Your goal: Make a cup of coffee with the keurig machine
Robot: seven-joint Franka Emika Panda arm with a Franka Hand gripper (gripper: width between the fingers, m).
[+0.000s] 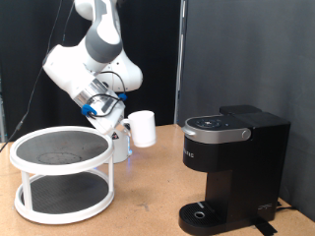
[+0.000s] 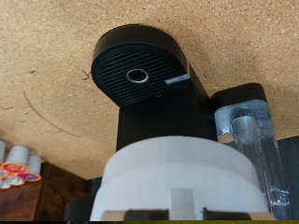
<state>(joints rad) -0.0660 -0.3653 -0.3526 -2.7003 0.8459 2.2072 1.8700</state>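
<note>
My gripper [image 1: 127, 125] is shut on the cup [image 1: 144, 128], a small white mug, and holds it in the air above the table, between the tray stand and the keurig machine [image 1: 233, 162]. The black machine stands at the exterior view's right with its lid down and its round drip base [image 1: 202, 211] bare. In the wrist view the cup [image 2: 177, 173] fills the foreground in front of my fingers [image 2: 140, 215]. Beyond it lie the machine's drip base [image 2: 138, 73] and clear water tank [image 2: 254, 140].
A white round two-tier tray stand [image 1: 61, 172] stands at the exterior view's left. Several coffee pods [image 2: 17, 168] lie at the edge of the wrist view. The tabletop [image 1: 148, 202] is light wood board. A dark curtain hangs behind.
</note>
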